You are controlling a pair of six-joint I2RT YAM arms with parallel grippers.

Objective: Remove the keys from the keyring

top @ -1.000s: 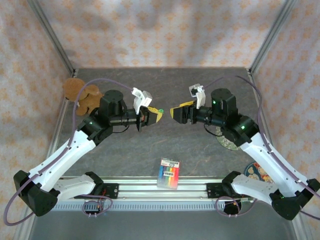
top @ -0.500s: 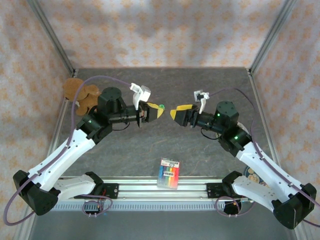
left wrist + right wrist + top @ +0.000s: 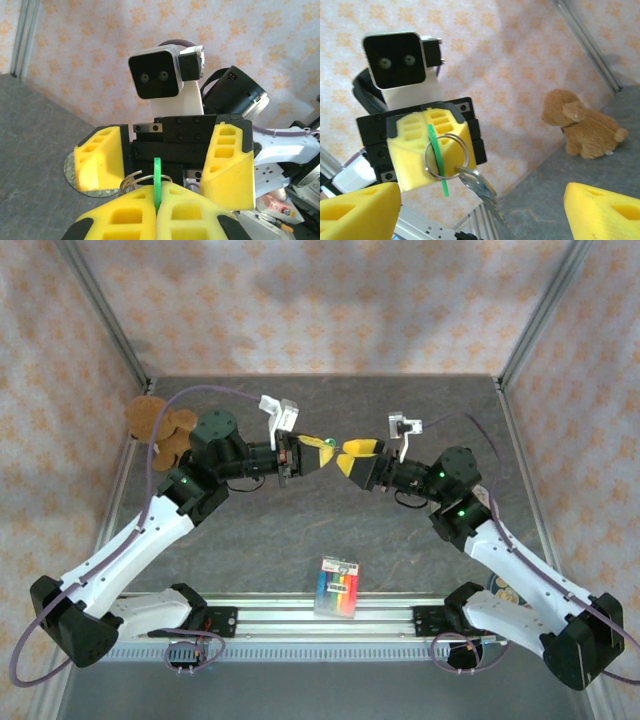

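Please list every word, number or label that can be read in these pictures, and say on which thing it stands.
No text can be read in any view.
Rainbow-striped pack: there is a small printed label near its far edge, but it is too small and blurred to read.

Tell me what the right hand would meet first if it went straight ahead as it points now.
Probably the keyring with its silver key, directly ahead of the right hand; the left hand, shut on the green tag, holds it. Depth is unclear.
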